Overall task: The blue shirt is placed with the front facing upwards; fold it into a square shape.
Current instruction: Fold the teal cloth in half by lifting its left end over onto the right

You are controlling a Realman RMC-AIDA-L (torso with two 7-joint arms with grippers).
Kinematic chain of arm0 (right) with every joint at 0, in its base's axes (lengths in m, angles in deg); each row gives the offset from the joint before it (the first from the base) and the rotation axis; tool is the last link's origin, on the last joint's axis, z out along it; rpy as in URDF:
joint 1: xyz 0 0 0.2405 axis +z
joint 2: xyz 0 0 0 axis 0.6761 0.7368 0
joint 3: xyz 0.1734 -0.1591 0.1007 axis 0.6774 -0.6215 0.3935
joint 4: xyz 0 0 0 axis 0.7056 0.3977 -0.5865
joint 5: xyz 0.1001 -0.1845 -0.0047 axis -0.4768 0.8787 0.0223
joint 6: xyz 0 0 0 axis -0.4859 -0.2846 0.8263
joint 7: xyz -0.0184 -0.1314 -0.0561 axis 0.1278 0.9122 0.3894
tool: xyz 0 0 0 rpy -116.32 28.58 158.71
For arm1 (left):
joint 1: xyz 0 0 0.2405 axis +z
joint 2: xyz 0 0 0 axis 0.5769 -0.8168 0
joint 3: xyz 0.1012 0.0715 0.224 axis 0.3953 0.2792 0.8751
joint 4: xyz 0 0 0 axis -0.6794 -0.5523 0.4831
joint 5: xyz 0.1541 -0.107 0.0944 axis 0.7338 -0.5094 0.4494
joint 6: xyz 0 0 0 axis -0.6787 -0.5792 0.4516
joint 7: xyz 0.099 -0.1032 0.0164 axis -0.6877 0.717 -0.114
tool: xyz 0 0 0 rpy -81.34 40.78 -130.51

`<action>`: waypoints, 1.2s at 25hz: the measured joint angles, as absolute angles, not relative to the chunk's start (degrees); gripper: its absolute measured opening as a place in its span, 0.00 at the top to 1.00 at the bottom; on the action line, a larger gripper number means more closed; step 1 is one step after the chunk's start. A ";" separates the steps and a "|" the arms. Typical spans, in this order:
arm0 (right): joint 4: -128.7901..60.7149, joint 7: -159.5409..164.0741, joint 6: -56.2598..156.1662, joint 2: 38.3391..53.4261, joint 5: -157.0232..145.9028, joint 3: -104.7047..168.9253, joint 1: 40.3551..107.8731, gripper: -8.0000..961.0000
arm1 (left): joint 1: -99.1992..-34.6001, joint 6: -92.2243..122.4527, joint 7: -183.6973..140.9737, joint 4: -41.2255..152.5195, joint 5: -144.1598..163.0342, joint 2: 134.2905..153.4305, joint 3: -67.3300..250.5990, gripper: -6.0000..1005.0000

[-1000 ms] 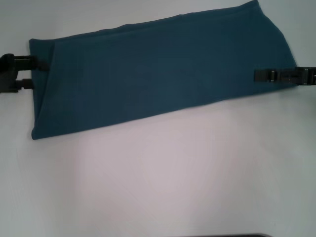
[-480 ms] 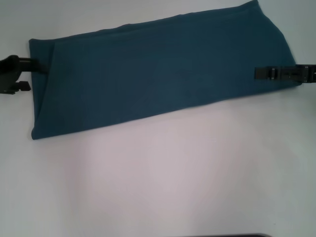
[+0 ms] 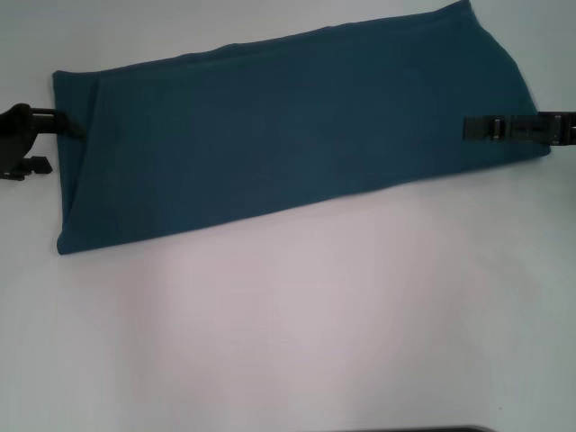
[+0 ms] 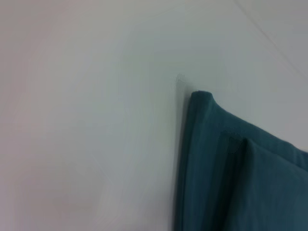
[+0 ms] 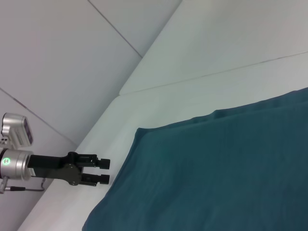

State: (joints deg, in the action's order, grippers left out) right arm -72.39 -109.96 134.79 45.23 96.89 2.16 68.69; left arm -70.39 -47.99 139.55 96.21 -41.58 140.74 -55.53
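Note:
The blue shirt [image 3: 288,135] lies on the white table [image 3: 315,315] as a long folded band running left to right; no lettering or collar shows. My left gripper [image 3: 58,144] is at the band's left end, open, with its upper finger touching the cloth edge. From the right wrist view the left gripper [image 5: 106,171] stands just off the shirt [image 5: 216,173] with nothing between its fingers. My right gripper [image 3: 468,129] reaches in over the right end and is open above the cloth there. The left wrist view shows a layered corner of the shirt [image 4: 226,173].
Bare white table surface fills the whole near half in front of the shirt. A dark strip [image 3: 414,429] shows at the near edge. A wall seam [image 5: 115,33] runs behind the table's far side.
The left gripper has tilted and drawn its lower finger back off the shirt's left edge. The right gripper has barely moved, and the shirt's right end lies as before.

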 joint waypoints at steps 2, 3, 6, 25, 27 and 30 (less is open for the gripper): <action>-72.39 -109.97 134.65 45.23 96.89 2.12 68.71 0.08 | -70.56 -48.10 139.32 96.18 -40.95 140.82 -55.32 0.23; -72.39 -109.96 134.53 45.23 96.89 2.09 68.71 0.08 | -70.60 -48.11 139.26 96.18 -40.83 140.83 -55.21 0.23; -72.39 -109.97 134.36 45.23 96.89 2.05 68.71 0.08 | -70.70 -47.92 139.28 96.17 -40.62 140.89 -54.33 0.23; -72.39 -109.96 134.40 45.32 96.98 2.14 68.36 0.08 | -71.92 -49.61 139.91 96.17 -40.60 142.03 -52.07 0.23; -72.39 -109.96 134.50 45.32 96.98 2.26 68.39 0.08 | -72.71 -50.94 139.64 96.17 -40.63 142.33 -51.34 0.23; -72.39 -109.83 134.73 45.32 96.98 2.29 68.56 0.08 | -73.81 -52.18 139.38 96.17 -40.65 142.54 -50.94 0.23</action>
State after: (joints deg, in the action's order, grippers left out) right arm -72.39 -109.83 134.73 45.32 96.98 2.29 68.56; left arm -73.81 -52.18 139.38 96.17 -40.65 142.54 -50.94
